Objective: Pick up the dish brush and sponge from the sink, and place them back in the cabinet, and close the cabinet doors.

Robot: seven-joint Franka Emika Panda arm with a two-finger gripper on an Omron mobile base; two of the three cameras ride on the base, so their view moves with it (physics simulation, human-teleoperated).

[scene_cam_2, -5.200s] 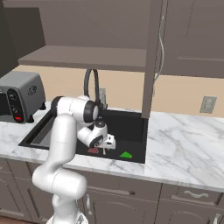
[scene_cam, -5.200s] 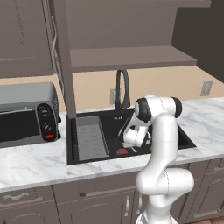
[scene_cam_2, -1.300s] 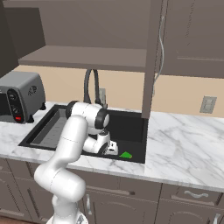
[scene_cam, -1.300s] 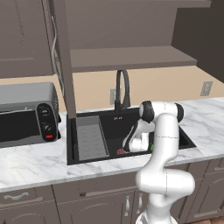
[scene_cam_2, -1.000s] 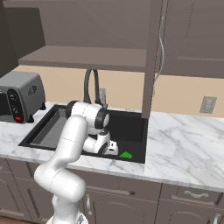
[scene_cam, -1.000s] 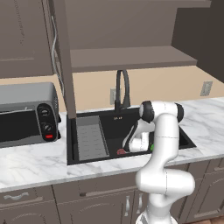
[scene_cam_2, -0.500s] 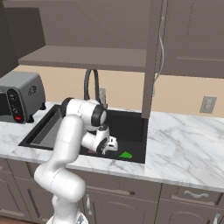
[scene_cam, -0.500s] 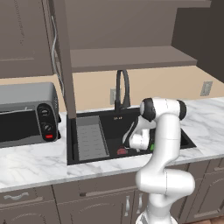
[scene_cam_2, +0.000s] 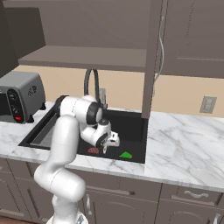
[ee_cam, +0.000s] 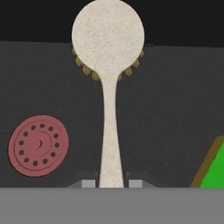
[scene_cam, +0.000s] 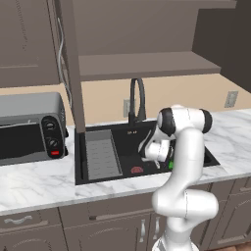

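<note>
The dish brush (ee_cam: pixel 109 109) runs straight up the hand view, its round cream head with yellow bristles at the top. My gripper (ee_cam: pixel 109 184) is shut on the lower end of its pale handle. The brush hangs over the dark floor of the sink (scene_cam: pixel 147 128), with the red drain (ee_cam: pixel 38 145) to its left. The green and yellow sponge (ee_cam: pixel 214 168) lies at the right edge of that view. From the base views, my gripper (scene_cam: pixel 148 151) (scene_cam_2: pixel 114 141) sits low inside the basin, between the drain (scene_cam_2: pixel 93 150) and the sponge (scene_cam_2: pixel 126 155). Above, the cabinet shelf (scene_cam: pixel 142 63) is bare, and a cabinet door (scene_cam: pixel 73 73) stands open.
A black arched faucet (scene_cam: pixel 137 98) rises behind the basin, close to my arm. The grey ribbed tray (scene_cam: pixel 100 156) fills the sink's left part. A toaster oven (scene_cam: pixel 29 127) stands on the marble counter (scene_cam_2: pixel 183 144) to the left. The second open door (scene_cam_2: pixel 153 57) hangs over the sink's right end.
Since the earliest frames the hand has stayed low in the basin beside the drain. Over the last half second it has risen a little with the brush.
</note>
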